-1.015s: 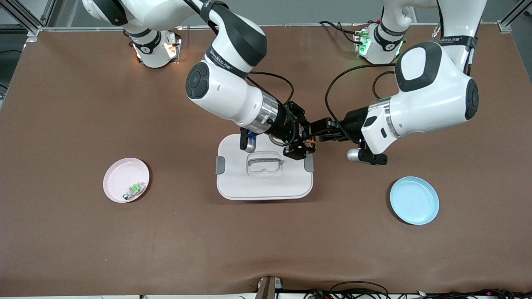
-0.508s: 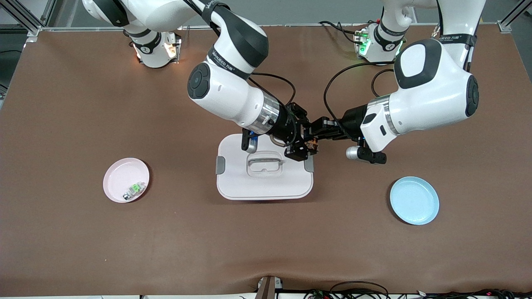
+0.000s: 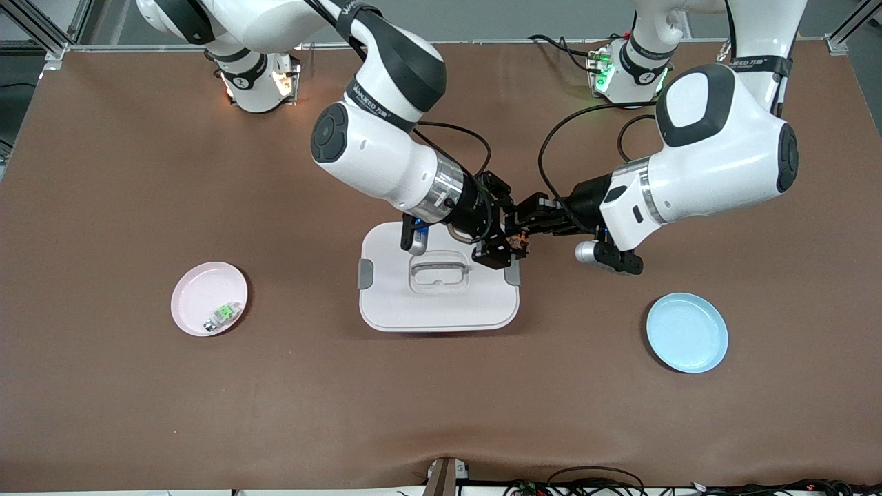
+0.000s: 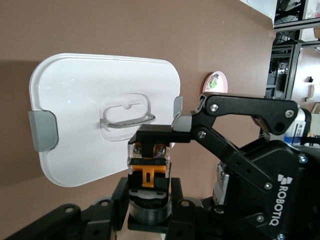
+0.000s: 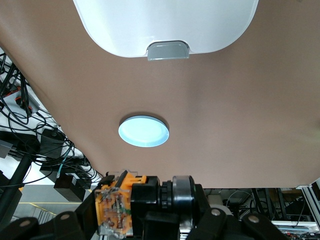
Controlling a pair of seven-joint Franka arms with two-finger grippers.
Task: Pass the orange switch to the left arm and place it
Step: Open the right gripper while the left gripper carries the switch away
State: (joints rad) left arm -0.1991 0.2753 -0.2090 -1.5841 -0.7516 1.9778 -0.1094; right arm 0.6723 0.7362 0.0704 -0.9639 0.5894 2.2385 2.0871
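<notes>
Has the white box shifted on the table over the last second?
No. The box sits in the same spot between the pink plate and the blue plate.

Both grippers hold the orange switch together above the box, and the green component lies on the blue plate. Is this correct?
Not entirely. The green component lies on the pink plate; the blue plate holds nothing, as the front view shows. The rest holds: the left gripper and the right gripper are both shut on the orange switch above the box, at its edge.
</notes>
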